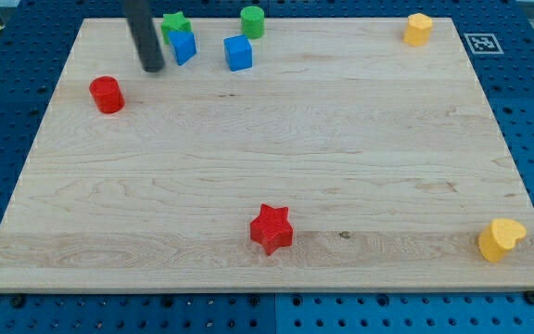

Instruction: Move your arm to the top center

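Near the wooden board's (276,158) upper left, my tip (153,69) rests just left of a blue block (184,46), with a green block (173,22) behind and a red cylinder (107,95) lower left; the rod carries no jaws.

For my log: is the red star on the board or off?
On: the red star rests fully on the board, near its bottom edge.

My tip (153,67) rests on the wooden board (267,167) near the top left, just left of a blue block (184,46). Green star (173,23) behind it; blue cube (238,53) and green cylinder (252,20) further right. Red cylinder (107,95) lower left. Red star (271,228) bottom centre. Yellow blocks: top right (418,29), bottom right (501,239).
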